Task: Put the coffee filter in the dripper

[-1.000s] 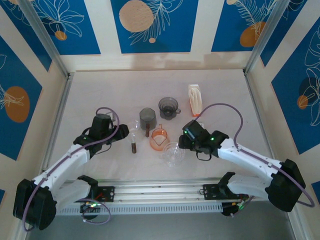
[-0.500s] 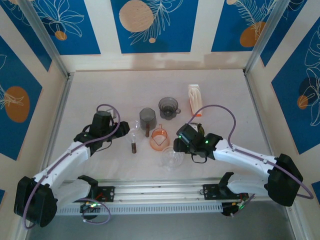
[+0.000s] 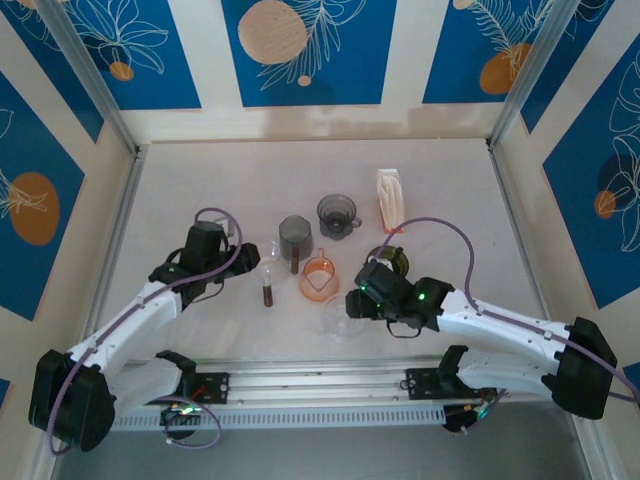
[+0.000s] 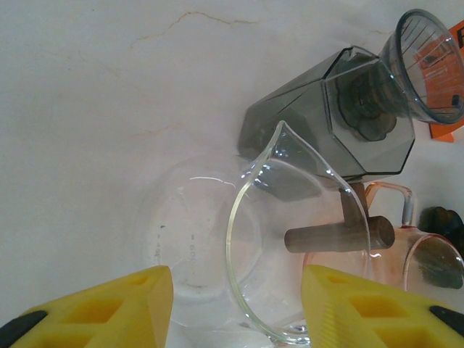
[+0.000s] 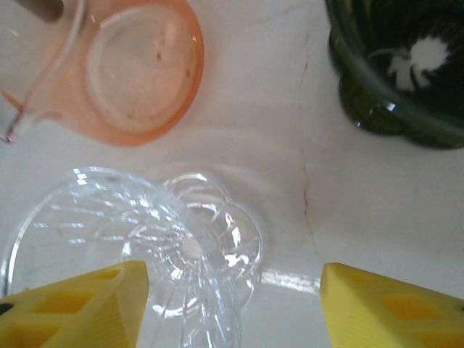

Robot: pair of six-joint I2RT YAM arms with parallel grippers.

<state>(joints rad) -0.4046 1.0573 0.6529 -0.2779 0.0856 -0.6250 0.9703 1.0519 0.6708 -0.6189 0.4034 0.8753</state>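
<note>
Yellow-fingered right gripper (image 5: 232, 275) is hovering open over the clear ribbed glass dripper (image 5: 123, 239), grasp likely next; left gripper (image 4: 238, 275) is straddling a clear glass carafe (image 4: 196, 239), grip unclear.

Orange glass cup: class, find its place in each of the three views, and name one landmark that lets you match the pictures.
Top external: the orange glass cup stands mid-table, in front of the grey glass jug.
Left wrist: lower right, partly behind the clear jug.
Right wrist: upper left.
Shared landmark: the dark green ribbed vessel next to it.
</note>
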